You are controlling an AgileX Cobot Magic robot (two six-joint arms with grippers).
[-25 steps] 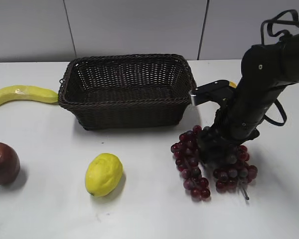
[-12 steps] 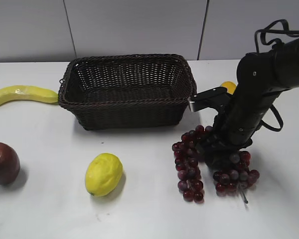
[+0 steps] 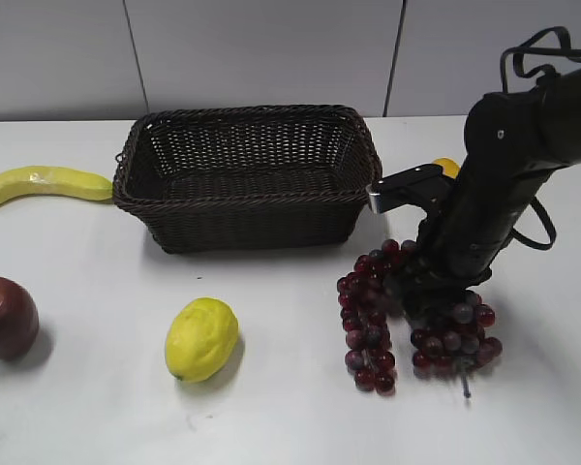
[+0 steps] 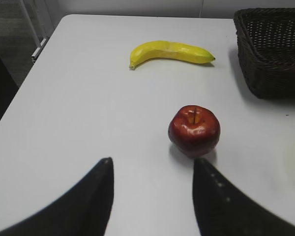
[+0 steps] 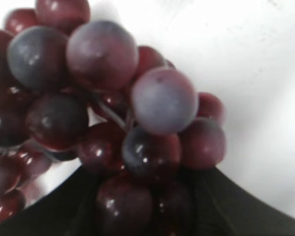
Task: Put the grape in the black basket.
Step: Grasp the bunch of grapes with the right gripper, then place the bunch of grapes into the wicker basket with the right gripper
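Grape lies under the right arm's downward-reaching fingers.

Counter: dark woven wicker basket at rear centre. Long yellow banana just left of the basket. Dark red apple at front left. Yellow lemon in front of the basket. Bunch of dark red-purple grapes at front right of the basket, under the right pincer.
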